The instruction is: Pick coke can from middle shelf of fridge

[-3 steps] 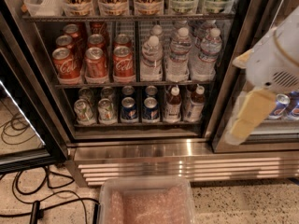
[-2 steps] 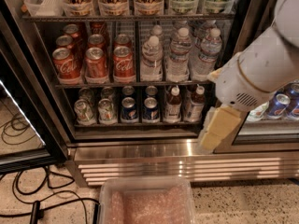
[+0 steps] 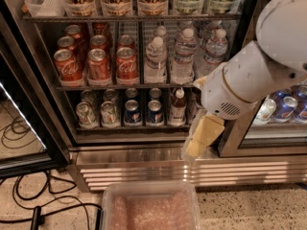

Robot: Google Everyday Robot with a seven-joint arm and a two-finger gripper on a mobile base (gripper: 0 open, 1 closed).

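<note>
Gripper (image 3: 203,137) moved left, low by fridge (image 3: 139,153), coke can (image 3: 126,64) red, silver-topped

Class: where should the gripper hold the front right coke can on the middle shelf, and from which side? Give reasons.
Hold the coke can by its round wall at mid-height, coming straight in from the front: it stands upright at the middle shelf edge, with a neighbouring can and a water bottle close beside it. The gripper hangs lower right, before the fridge base.
</note>
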